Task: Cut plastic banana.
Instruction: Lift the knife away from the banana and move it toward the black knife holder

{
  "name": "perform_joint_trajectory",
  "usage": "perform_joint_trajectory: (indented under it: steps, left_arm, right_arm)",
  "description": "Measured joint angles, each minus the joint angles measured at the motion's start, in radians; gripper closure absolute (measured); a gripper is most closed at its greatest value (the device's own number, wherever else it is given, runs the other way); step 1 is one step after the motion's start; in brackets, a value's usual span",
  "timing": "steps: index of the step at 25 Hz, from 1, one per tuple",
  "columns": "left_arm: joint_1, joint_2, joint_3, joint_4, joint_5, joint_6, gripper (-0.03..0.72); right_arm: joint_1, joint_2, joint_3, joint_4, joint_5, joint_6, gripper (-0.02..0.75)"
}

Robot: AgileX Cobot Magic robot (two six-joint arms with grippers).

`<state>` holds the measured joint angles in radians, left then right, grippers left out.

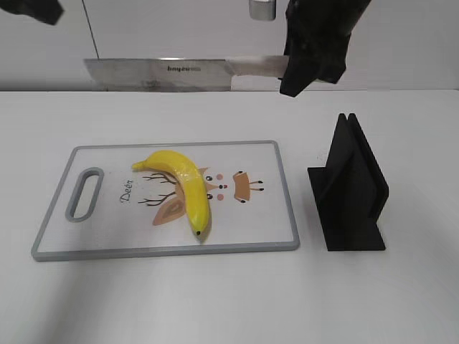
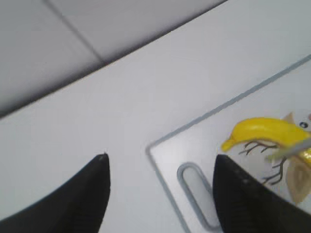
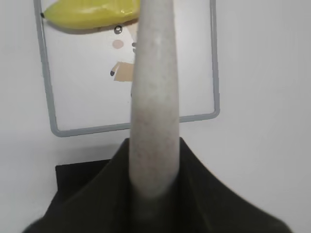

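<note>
White table carries a cutting board; the plastic banana lies at frame centre. Right gripper clamps a knife at upper frame. Left gripper gapes wide, holding nothing. Banana judged light, rigid, slippery: steady near the stem.
</note>
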<state>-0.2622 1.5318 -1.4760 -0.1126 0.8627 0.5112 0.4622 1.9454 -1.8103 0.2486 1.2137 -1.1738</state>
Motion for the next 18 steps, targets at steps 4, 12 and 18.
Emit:
perform_joint_trajectory:
  steps: [4,12,18]
  left_arm:
    - [0.047,-0.049,-0.001,0.089,0.201,-0.2,0.093]
    - [0.077,-0.105,0.053,0.094,0.349,-0.303,0.105]
    - [0.077,-0.273,0.298,0.09,0.35,-0.333,0.109]
  right_arm:
    - [0.0,-0.03,0.0,0.0,0.001,0.194,0.57]
    - [0.0,-0.053,0.008,-0.022,0.006,0.812,0.57]
    - [0.016,-0.184,0.151,-0.014,0.006,1.063,0.57]
